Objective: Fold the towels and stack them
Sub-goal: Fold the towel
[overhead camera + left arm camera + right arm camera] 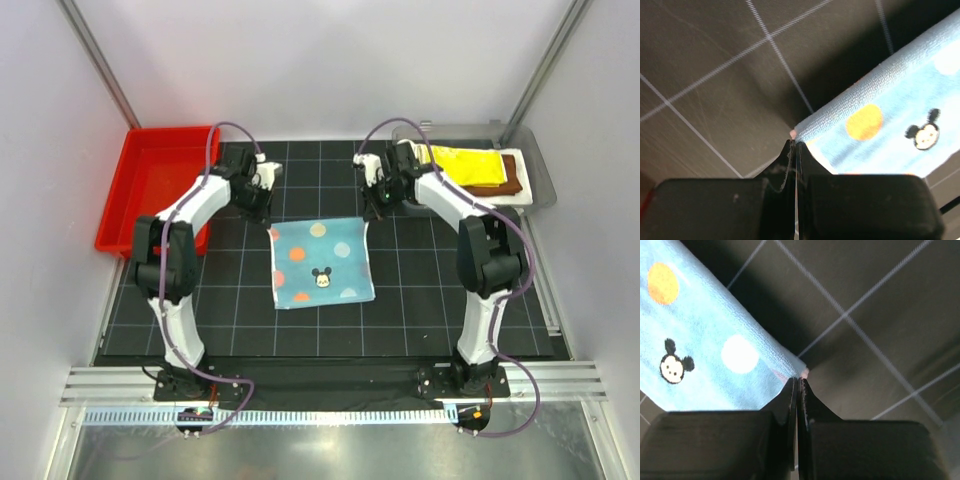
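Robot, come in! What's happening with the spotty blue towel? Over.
Left gripper and right gripper each shut on a far corner of the light blue towel. Towel spread on mat. Nothing blocking.

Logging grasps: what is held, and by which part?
Both pinch the light blue towel: left gripper its far left corner, right gripper its far right corner.

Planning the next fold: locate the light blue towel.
In the top view the light blue towel lies centred on the mat, far corners pinched by the left fingers and right fingers.
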Controlling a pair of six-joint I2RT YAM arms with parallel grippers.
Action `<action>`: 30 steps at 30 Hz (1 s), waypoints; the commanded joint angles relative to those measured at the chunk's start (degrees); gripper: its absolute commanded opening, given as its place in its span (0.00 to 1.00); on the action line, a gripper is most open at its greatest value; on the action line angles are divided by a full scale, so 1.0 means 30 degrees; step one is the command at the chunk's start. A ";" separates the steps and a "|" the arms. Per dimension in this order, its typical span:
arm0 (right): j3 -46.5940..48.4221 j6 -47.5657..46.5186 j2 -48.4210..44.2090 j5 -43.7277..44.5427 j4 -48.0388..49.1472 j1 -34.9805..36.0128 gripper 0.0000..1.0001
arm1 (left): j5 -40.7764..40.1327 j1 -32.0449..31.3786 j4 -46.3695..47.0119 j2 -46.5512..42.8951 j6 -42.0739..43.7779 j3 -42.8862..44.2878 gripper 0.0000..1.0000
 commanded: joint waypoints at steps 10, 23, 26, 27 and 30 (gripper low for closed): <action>-0.7129 0.3682 -0.6296 0.3758 0.5169 0.0589 0.01 | -0.1907 -0.1614 0.1503 -0.4755 -0.1856 -0.4778 0.00; -1.1379 0.8398 -1.1219 0.7447 0.4207 0.3431 0.01 | -0.1763 -0.3370 0.2207 -0.8503 -0.4785 -0.8709 0.00; -1.2287 0.9421 -1.2069 0.7626 0.3825 0.3696 0.01 | -0.2141 -0.4335 0.2032 -0.9031 -0.5226 -0.9382 0.00; -1.2666 0.9658 -1.2245 0.7829 0.3707 0.3725 0.01 | -0.2230 -0.4543 0.1886 -0.9005 -0.5547 -0.9500 0.00; -1.3167 1.0624 -1.2861 0.7685 0.3355 0.3725 0.01 | -0.2726 -0.5364 0.1446 -0.9062 -0.5987 -1.0056 0.00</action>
